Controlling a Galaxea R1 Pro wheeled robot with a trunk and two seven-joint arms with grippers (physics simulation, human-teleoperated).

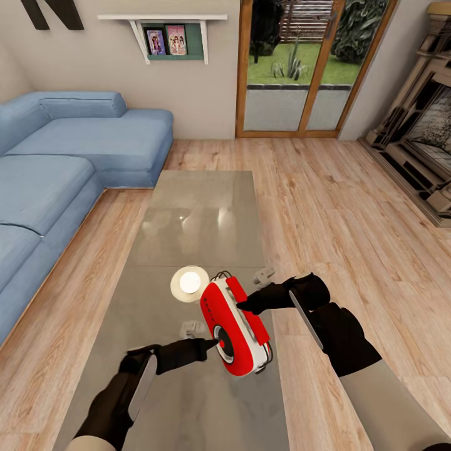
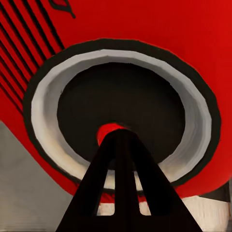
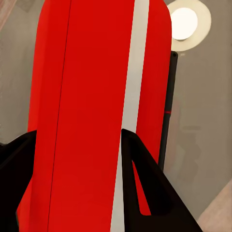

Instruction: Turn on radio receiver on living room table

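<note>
Two claws on radio (image 1: 237, 326): R claw (image 1: 245, 306) grips, L claw (image 1: 213, 343) touches dial (image 2: 121, 116).

Light wood plank floor (image 1: 326, 188) runs back to wood-framed glass doors (image 1: 307, 69) — green garden beyond. A blue sectional sofa (image 1: 56, 169) hugs one side, a carved stone-style fireplace (image 1: 419, 138) the other. Up on the plain beige wall (image 1: 94, 62), a white shelf (image 1: 163, 19) — two framed pictures (image 1: 166, 41) tucked beneath it.
</note>
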